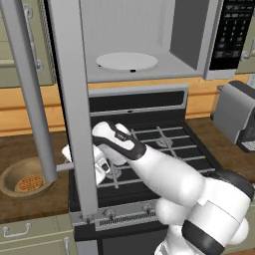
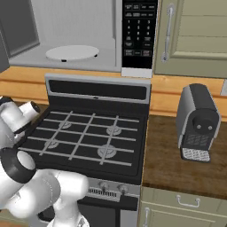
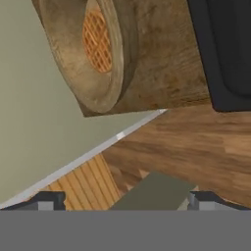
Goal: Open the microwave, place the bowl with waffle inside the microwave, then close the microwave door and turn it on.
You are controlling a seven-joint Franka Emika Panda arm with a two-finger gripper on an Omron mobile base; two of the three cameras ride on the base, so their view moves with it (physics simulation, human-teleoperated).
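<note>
Microwave door (image 1: 74,109) is open, pincer (image 3: 122,202) spread and empty, bowl (image 1: 20,177) with waffle (image 1: 29,183) sits lower left on the bench (image 1: 30,144) beside the door edge, so reaching in risks clipping that door.

matt wooden bowl (image 1: 12,183) on grained wooden counter (image 1: 30,144).

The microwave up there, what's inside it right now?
Inside the microwave sits a bare white turntable. The open microwave door covers the cavity's left edge, so that part is hidden.
</note>
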